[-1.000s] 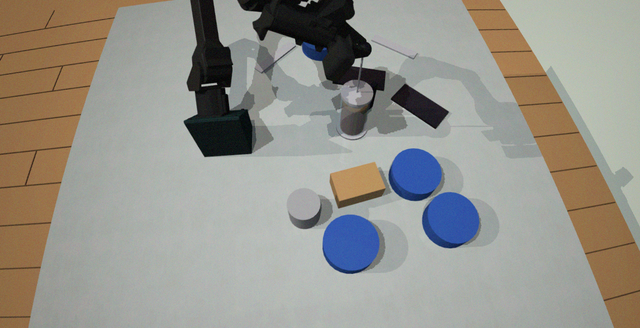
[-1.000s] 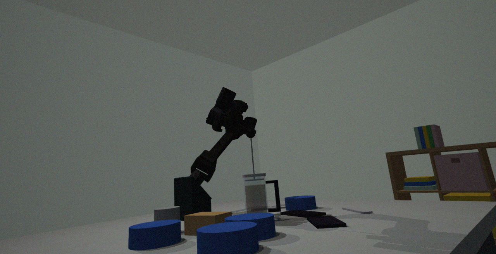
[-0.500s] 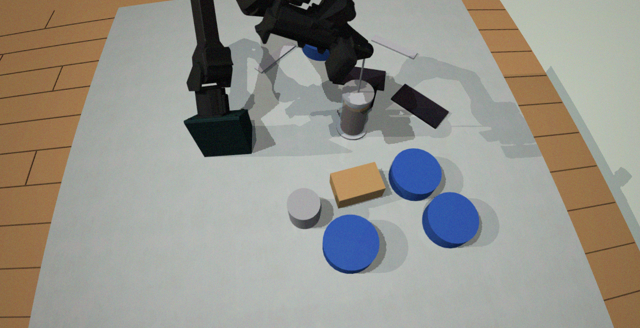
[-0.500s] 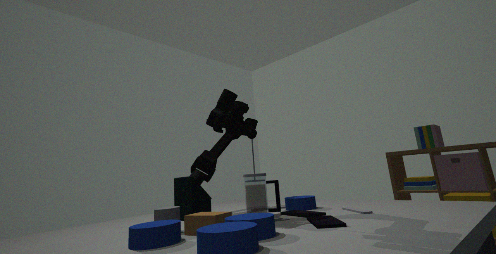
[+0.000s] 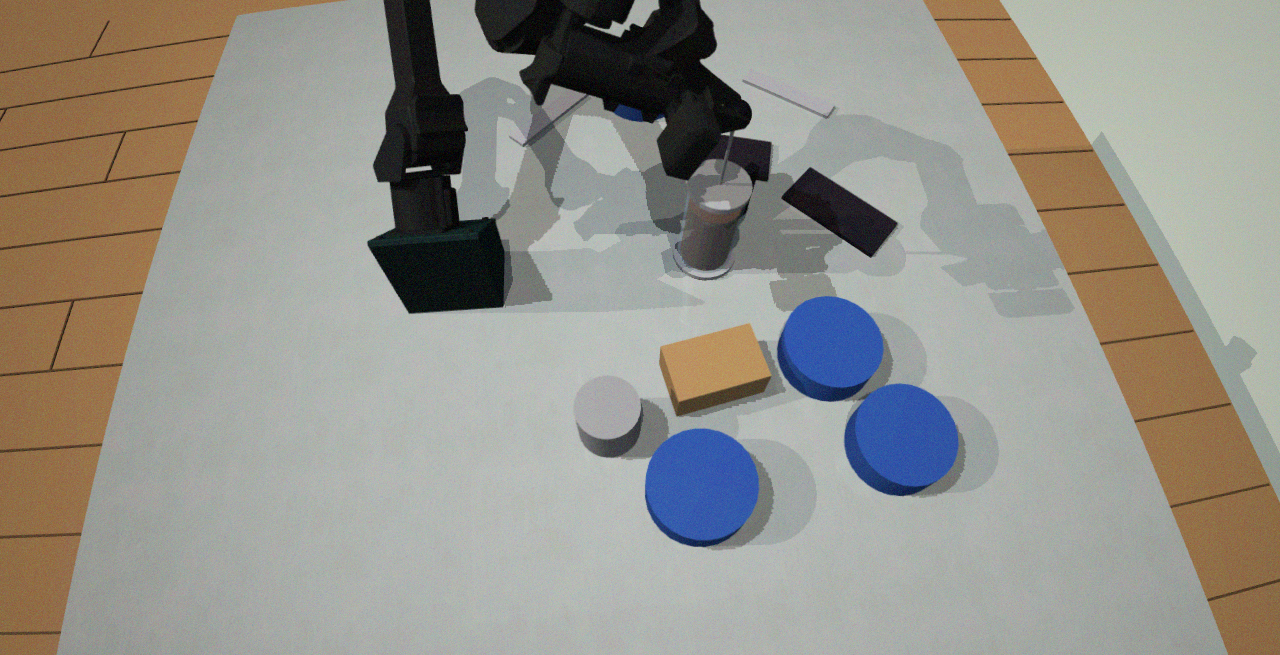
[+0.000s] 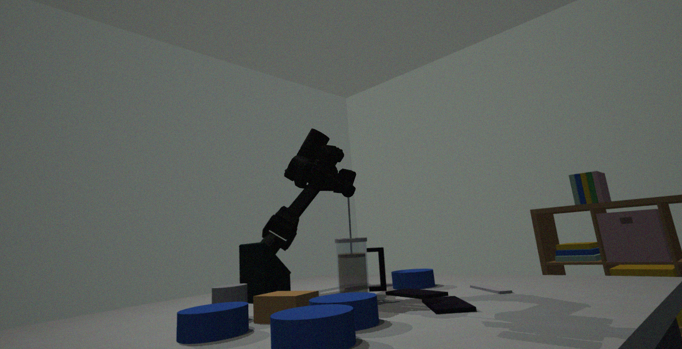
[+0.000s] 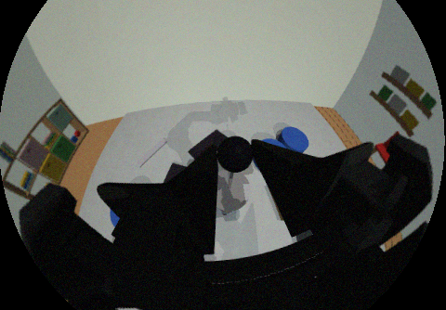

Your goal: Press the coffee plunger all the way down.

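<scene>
The gripper [image 7: 236,158] is pinching the dark plunger knob [image 7: 234,153] between its fingers, high above the coffee press [image 5: 711,226], which is standing upright near the middle of the mat, right of the arm's base. The rod [image 6: 349,222] is showing long above the lid (so most of the stroke looks left). To do this well, the push should be running straight down along the rod, with no sideways drag tilting the glass.

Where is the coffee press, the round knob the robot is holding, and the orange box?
coffee press [image 5: 711,226]: top view, on its glass wall.
plunger knob [image 7: 234,154]: wrist view, on the dark ball's middle, gripped between the fingers.
orange box [image 5: 713,364]: top view, on its top face.
</scene>
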`<control>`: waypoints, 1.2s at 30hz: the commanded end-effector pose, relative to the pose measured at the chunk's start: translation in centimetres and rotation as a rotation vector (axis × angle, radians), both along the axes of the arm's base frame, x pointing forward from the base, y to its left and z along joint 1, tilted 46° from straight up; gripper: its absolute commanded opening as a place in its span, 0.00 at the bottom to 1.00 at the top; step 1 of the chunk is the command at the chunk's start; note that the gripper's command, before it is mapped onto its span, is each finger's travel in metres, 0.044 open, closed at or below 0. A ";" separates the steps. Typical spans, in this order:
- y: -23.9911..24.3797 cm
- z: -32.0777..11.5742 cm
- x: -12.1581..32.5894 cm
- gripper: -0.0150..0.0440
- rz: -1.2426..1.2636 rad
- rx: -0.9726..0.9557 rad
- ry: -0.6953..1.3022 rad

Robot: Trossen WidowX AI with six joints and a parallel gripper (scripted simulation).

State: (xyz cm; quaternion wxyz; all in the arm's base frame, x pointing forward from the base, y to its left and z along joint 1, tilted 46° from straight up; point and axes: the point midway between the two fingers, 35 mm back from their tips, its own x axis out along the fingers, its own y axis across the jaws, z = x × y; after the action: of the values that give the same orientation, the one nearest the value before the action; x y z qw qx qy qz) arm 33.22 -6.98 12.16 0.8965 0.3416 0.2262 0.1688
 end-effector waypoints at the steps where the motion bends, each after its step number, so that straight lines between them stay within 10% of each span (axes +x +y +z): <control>1: 1.3 -2.0 -0.2 0.47 0.014 0.022 0.044; 36: 5.7 -5.8 0.3 0.47 0.010 0.031 0.034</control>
State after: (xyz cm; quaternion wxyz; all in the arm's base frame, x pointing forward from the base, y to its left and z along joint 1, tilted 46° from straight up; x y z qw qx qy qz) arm 34.00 -2.93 8.13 0.9000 0.3414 0.2158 0.1640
